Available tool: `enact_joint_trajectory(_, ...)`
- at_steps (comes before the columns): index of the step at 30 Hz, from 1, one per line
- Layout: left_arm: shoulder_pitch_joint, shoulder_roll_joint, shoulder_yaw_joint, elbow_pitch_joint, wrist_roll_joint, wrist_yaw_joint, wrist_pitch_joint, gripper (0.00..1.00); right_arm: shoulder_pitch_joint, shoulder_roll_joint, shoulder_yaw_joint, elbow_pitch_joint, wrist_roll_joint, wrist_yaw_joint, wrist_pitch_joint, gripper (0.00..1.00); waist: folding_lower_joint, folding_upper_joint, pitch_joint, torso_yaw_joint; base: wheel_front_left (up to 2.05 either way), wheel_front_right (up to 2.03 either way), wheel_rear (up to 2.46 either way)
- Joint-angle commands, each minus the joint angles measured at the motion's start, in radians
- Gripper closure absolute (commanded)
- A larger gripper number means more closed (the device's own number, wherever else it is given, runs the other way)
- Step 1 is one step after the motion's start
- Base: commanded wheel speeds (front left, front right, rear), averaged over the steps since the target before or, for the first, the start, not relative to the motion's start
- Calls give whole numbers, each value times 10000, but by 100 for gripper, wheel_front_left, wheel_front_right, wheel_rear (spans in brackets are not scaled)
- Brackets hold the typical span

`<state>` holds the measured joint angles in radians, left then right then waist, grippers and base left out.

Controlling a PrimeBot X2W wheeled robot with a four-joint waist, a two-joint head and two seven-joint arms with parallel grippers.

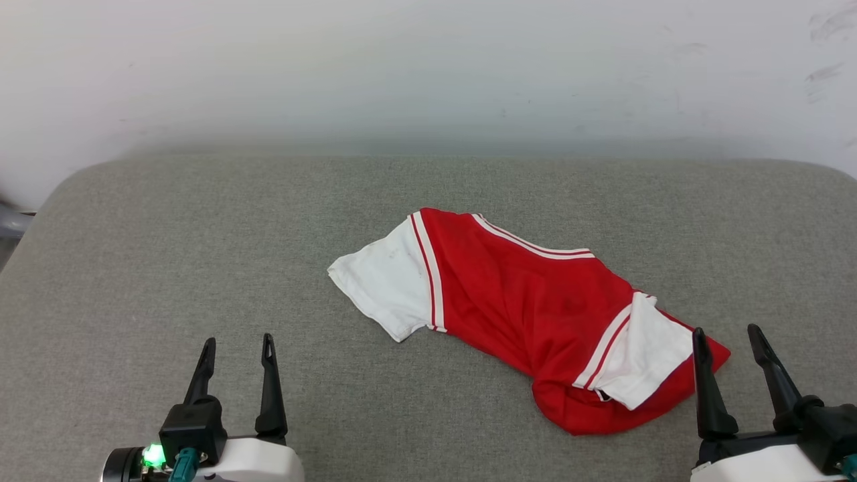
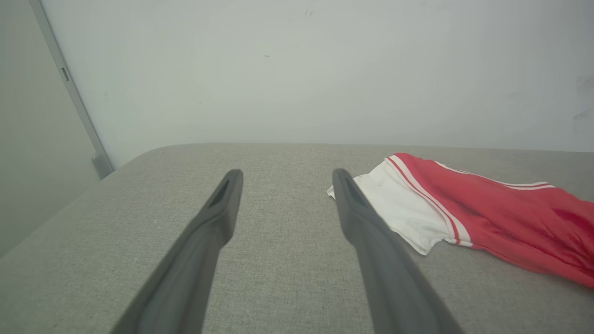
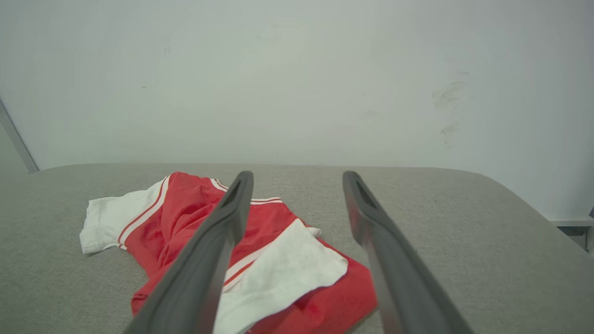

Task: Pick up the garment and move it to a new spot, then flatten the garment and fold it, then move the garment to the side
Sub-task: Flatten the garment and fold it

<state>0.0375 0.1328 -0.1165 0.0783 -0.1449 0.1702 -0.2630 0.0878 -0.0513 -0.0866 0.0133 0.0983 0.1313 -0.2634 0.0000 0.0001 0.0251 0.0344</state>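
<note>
The garment (image 1: pixel 535 308) is a red shirt with white sleeves and red-and-white striped trim, lying crumpled a little right of the middle of a grey cushioned surface (image 1: pixel 201 234). One white sleeve points left, the other is folded over the red cloth near the front right. My left gripper (image 1: pixel 238 343) stands open at the lower left, well apart from the garment (image 2: pixel 487 213), nothing between its fingers. At the lower right, my right gripper (image 1: pixel 726 333) is open beside the garment's near right end. Seen from the right wrist, the garment (image 3: pixel 287 264) lies under and left of the right gripper (image 3: pixel 298 178).
A white wall (image 1: pixel 428 67) rises right behind the grey surface. The surface's rounded corners show at far left (image 1: pixel 67 181) and far right (image 3: pixel 519 195). Bare grey fabric stretches to the left of the garment and along the back.
</note>
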Motion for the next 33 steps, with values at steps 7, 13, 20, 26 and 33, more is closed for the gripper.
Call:
enact_joint_trajectory(7,150,-317,415,71,411,-377,-26,0,-421,20,-174,-297,-174,-9,-19,0,0,-1,13,14,0,0,0)
enact_joint_trajectory(13,-98,-489,489,-7,613,-585,-26,0,-1653,-547,-248,-637,-392,-10,-20,0,0,-1,332,110,0,0,0)
enact_joint_trajectory(20,-518,-659,424,-118,784,-729,-26,0,-3908,-2608,823,262,401,-10,45,0,0,-1,1012,336,0,0,0)
enact_joint_trajectory(26,-946,-750,341,-223,850,-749,-26,0,-6076,-5237,3587,1320,2617,-10,3009,0,0,-1,1706,664,0,0,0)
enact_joint_trajectory(33,-1315,-804,226,-376,830,-668,-26,0,-7569,-7179,6678,1463,5312,-10,7339,0,0,-1,2395,974,0,0,0)
